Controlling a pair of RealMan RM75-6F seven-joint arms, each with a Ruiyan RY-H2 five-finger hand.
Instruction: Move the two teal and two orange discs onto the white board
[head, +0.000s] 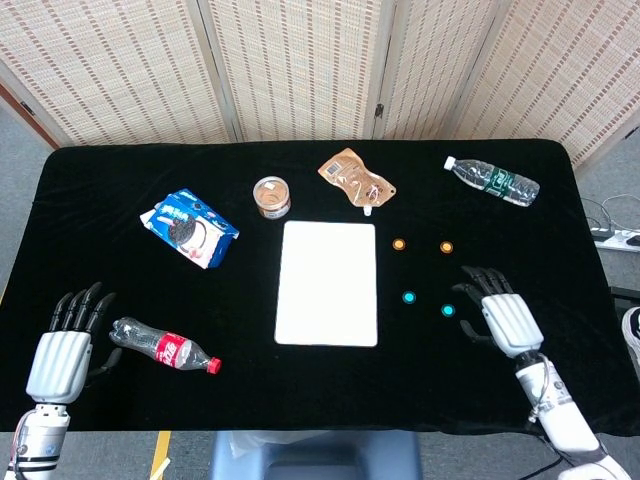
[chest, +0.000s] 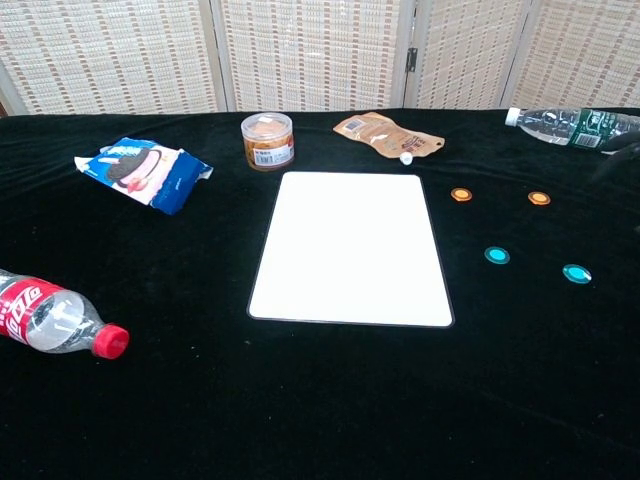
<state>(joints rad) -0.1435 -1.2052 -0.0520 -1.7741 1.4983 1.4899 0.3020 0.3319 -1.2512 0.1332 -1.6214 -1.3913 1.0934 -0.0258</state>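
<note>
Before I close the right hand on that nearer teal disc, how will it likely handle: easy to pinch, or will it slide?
The teal disc lies flat and very low on the black cloth, so fingers probably have little edge to catch. It looks small and thin, likely light and stiff, and may skid if nudged. The right hand is open beside it.
</note>
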